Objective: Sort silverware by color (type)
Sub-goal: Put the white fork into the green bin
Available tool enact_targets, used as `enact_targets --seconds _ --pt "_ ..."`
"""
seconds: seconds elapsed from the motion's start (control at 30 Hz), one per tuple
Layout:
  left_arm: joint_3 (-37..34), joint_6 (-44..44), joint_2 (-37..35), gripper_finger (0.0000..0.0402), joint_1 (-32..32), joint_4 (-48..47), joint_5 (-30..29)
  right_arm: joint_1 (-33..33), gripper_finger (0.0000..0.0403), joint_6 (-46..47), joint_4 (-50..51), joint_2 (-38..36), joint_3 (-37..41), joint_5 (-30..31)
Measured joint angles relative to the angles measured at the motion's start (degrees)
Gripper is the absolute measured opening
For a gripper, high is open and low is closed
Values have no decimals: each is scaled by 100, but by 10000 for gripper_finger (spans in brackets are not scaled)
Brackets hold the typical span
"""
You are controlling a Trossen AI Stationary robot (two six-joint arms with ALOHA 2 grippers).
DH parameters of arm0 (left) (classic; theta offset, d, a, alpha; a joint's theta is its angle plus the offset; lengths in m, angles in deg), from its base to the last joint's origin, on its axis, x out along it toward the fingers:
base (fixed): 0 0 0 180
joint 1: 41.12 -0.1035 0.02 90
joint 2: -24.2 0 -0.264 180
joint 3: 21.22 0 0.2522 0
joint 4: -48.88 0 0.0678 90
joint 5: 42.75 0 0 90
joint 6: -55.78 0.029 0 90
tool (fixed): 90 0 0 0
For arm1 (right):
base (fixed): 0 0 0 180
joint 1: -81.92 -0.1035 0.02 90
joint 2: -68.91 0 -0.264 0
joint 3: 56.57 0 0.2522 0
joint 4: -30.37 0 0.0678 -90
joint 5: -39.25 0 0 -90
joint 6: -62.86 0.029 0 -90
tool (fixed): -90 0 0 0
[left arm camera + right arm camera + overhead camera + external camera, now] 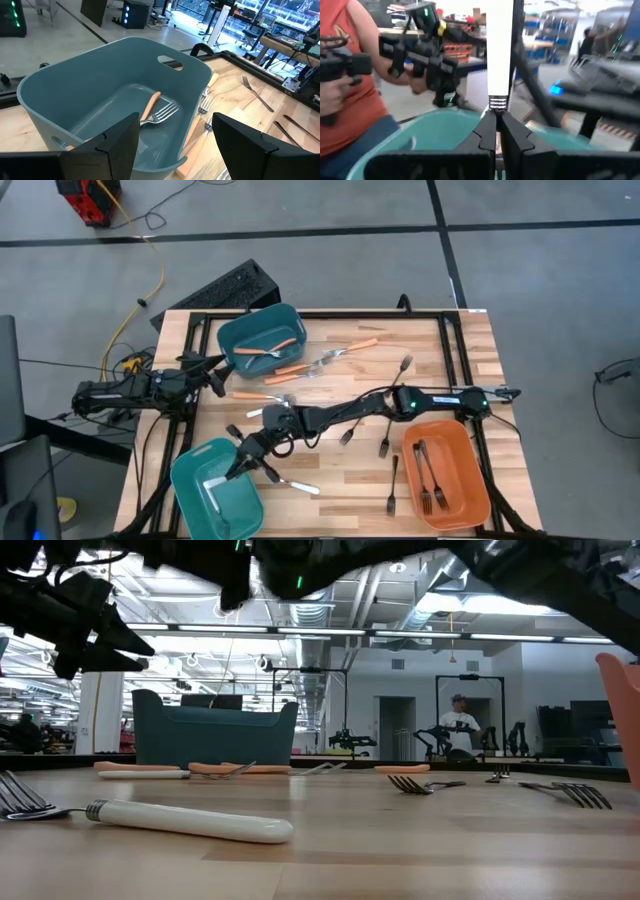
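Holding a white-handled fork (499, 55) upright between its closed jaws, the right gripper (243, 465) reaches across the counter (330, 480) to the near-left teal bin (215, 492), at that bin's rim. The right wrist view shows the jaws clamped just below the ribbed collar, on the tine end, with the white handle sticking up and the teal bin below. That bin already has a white piece lying in it. The left gripper (213, 376) waits at the left edge of the counter beside the far teal bin (262, 340), its jaws apart, looking into that bin at an orange-handled fork (152, 107). More orange-handled forks (345, 352) lie on the wood near the far bin, black forks (385, 442) are scattered mid-counter, some black ones sit in the orange bin (448, 475) on the right, and another white-handled fork (180, 821) lies on the counter close to the near bin.

The likely trouble is the release. The grip is narrow and sits low on a tall, top-heavy fork, so the fork may swing or slip as the arm moves. Let go right over the rim, it could hit the wall and tip out onto the counter. A person (350, 75) stands close behind the near bin, near the arm's reach
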Motion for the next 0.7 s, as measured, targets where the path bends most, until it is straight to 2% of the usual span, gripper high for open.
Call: enact_targets --seconds 0.33,0.5,0.7 --pt "1 21 28 235 0 12 -82 75 32 259 -403 228 -55 -119" --pt "0 21 35 235 0 10 -117 130 32 817 -938 506 -96 -146" --pt "0 21 39 235 0 10 -156 133 32 801 -852 506 -113 -136"
